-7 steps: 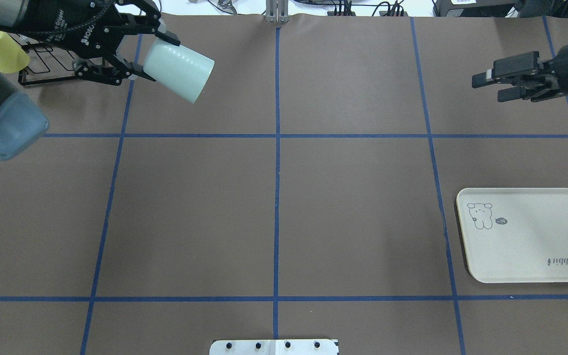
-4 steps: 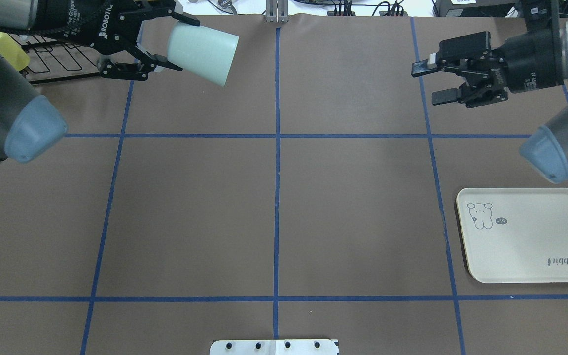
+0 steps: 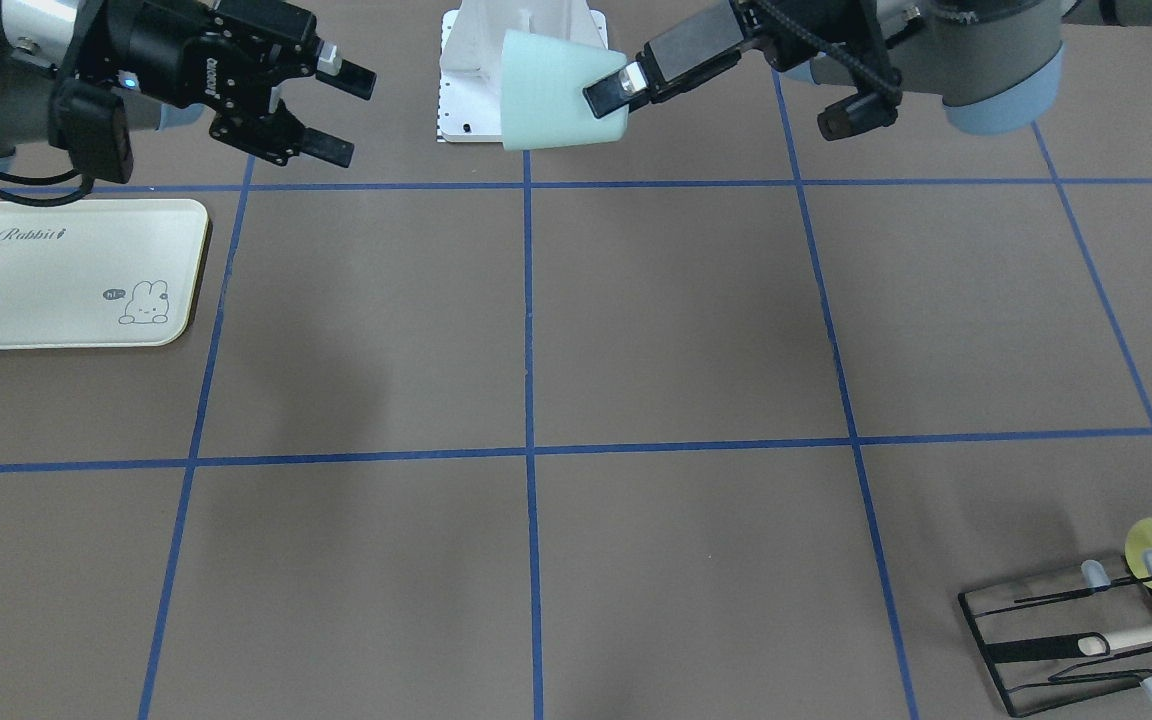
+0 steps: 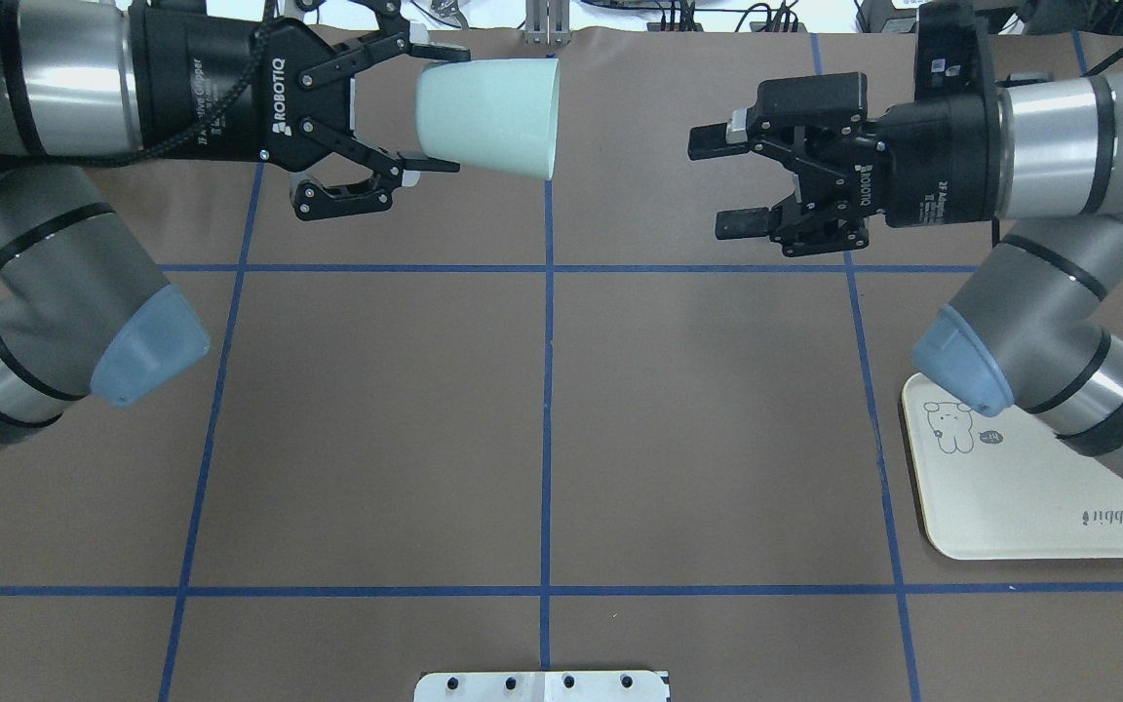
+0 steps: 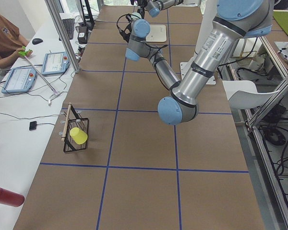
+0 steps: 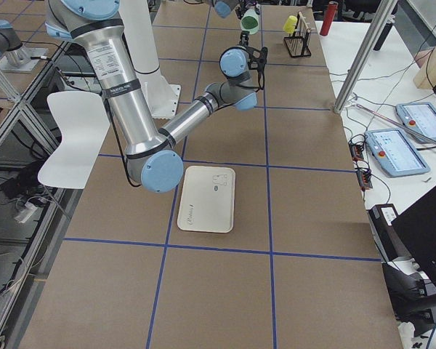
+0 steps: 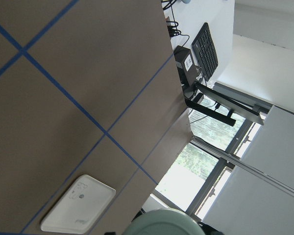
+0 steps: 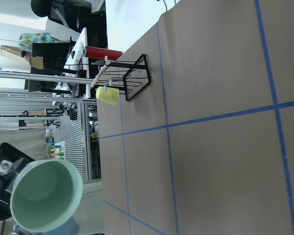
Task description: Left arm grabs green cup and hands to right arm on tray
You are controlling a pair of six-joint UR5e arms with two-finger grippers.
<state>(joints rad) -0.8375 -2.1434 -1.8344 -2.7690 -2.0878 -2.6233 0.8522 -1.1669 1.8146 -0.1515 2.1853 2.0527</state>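
Mint-green cup (image 4: 498,117) lying sideways, left gripper (image 4: 445,107) clamping its narrow end; right gripper (image 4: 717,183) gaping wide, facing cup's mouth, well apart.

Brown table (image 4: 376,419) gridded with blue tape (image 4: 547,390), with cream tray (image 4: 1039,497), black wire rack (image 3: 1031,648), perhaps a white base plate (image 4: 542,686).
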